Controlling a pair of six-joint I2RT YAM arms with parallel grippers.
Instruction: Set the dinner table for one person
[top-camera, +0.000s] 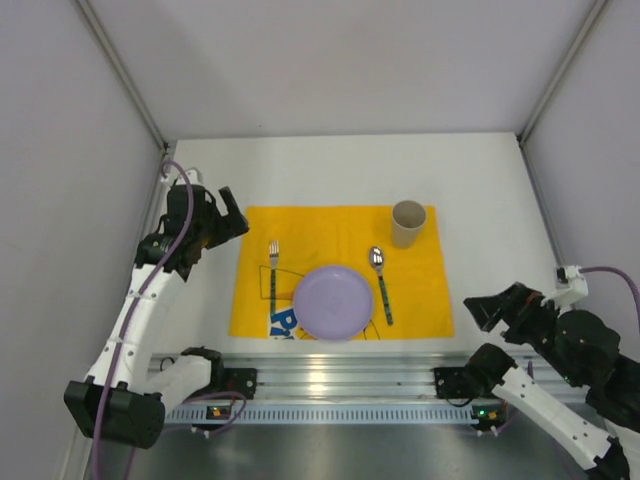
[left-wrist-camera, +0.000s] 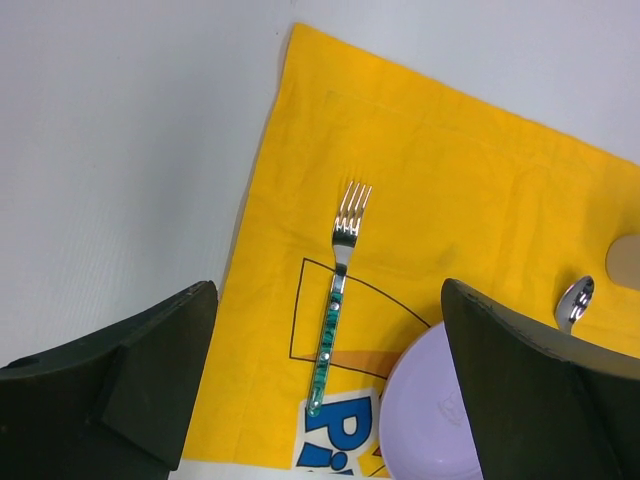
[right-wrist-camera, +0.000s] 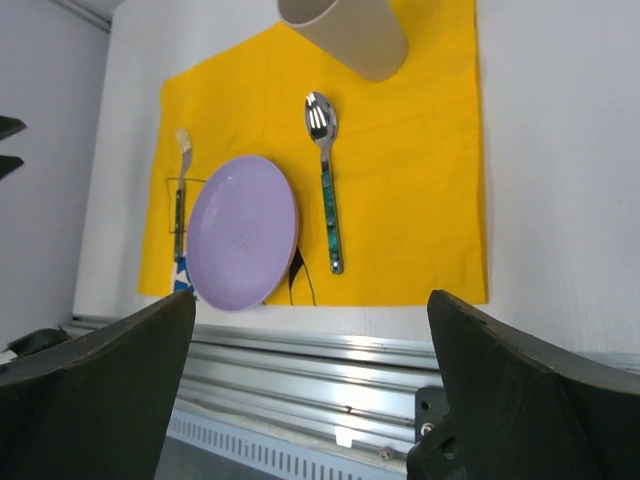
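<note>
Hovering above dinner table (top-camera: 490, 190) — left gripper (top-camera: 237, 212) wide, empty; right gripper (top-camera: 476, 312) wide, empty, table's right side

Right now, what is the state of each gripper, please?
Left gripper: open, holding nothing.
Right gripper: open, holding nothing.

dinner table (top-camera: 480, 180): matt white, smooth. rail (top-camera: 340, 375): ribbed bare aluminium, reflective. placemat (top-camera: 330, 232): yellow printed cloth, faintly creased. plate (top-camera: 333, 302): lilac, smooth, plastic-looking, soft sheen. fork (top-camera: 273, 280), spoon (top-camera: 381, 288): polished metal heads, green patterned handles. cup (top-camera: 407, 222): beige, matt.
</note>
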